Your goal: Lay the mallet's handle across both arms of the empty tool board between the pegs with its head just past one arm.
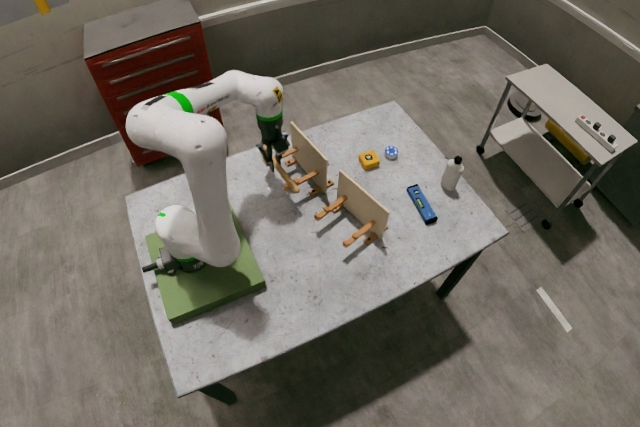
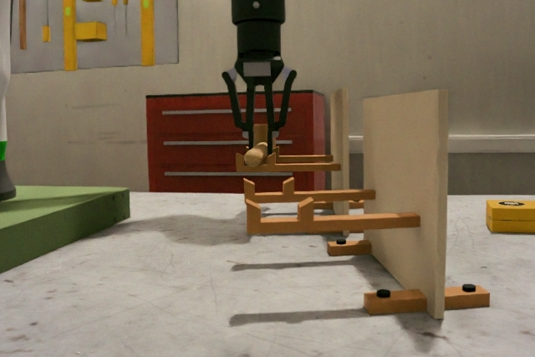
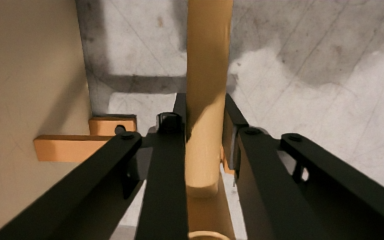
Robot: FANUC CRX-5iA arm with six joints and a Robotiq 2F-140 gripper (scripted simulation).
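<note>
Between hand [image 2: 259,137] fingers: mallet [image 2: 256,155] handle

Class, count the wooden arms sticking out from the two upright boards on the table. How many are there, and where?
4. Two on the far board: one arm under the jaws, one nearer. Two on the near board: one toward the far board, one nearest the table edge.

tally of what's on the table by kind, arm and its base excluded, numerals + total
Tool boards: 2
Mallet: 1, held in the gripper at the far board's arms
Yellow box: 1
Small blue-and-white round thing: 1
Blue level: 1
White bottle: 1
Total: 7
</note>
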